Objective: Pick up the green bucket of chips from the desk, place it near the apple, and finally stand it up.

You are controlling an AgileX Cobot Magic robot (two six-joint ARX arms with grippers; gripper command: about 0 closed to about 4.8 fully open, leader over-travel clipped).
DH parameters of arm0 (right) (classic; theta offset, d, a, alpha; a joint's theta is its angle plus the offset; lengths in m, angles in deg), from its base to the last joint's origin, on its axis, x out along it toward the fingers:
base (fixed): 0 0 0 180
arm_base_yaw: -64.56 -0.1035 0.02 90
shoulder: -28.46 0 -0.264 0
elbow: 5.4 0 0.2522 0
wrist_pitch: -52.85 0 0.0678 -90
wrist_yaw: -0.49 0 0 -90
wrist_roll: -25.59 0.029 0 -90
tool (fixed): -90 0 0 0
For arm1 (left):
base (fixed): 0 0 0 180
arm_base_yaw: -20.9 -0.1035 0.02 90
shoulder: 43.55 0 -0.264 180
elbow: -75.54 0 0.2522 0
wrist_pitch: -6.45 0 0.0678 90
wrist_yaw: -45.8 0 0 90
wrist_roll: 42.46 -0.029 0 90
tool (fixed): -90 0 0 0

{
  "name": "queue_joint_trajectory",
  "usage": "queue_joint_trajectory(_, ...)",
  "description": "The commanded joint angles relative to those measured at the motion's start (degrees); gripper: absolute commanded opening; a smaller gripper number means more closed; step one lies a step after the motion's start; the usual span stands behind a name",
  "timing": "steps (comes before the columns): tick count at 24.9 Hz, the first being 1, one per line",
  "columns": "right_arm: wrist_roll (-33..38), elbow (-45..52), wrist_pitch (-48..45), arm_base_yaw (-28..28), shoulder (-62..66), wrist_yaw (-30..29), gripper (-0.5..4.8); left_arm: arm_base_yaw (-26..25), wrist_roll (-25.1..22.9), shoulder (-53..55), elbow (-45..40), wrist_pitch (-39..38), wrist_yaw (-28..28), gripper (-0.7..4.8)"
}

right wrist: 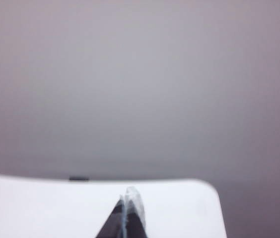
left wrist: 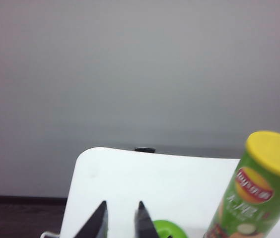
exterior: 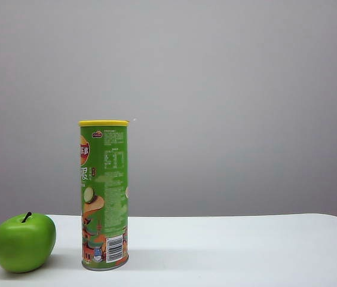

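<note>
Capped chips bucket (exterior: 104, 194) upright beside apple (exterior: 24, 242); left tool (left wrist: 120, 218) released, right tool (right wrist: 128, 210) clenched.

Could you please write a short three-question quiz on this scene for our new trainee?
1. True or false: the green bucket of chips stands upright on the desk.
2. In the exterior view, the apple is: A) left of the bucket, not touching; B) right of it; C) on its lid.
3. Which gripper shows a gap between its fingertips, the left gripper or the right gripper?

Key: 1 true. 2 A. 3 the left gripper; it holds nothing, and the right gripper is shut.
</note>
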Motion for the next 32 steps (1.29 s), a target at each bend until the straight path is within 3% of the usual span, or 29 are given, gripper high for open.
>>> queue_joint_trajectory(1,0.2,0.3,6.6,0.2,0.0,-0.6,-0.04,0.0,-0.1,0.0,-2.5,2.1,-0.9,0.48)
queue_joint_trajectory(4,0.2,0.3,9.2,0.2,0.0,-0.3,-0.05,0.0,0.9,-0.5,-4.9,3.9,-0.2,0.35)
queue_joint_trajectory(6,0.2,0.3,10.0,0.2,0.0,0.2,-0.04,0.0,0.9,-2.0,-6.6,5.6,1.0,-0.06)
queue_joint_trajectory(11,-0.3,0.3,12.3,0.3,0.0,4.2,-0.05,0.0,0.3,-7.9,-8.7,5.6,1.0,-0.06)
queue_joint_trajectory(32,0.4,0.3,12.7,0.3,0.0,2.2,-0.04,0.0,0.5,-9.0,-9.2,0.8,0.8,-0.02)
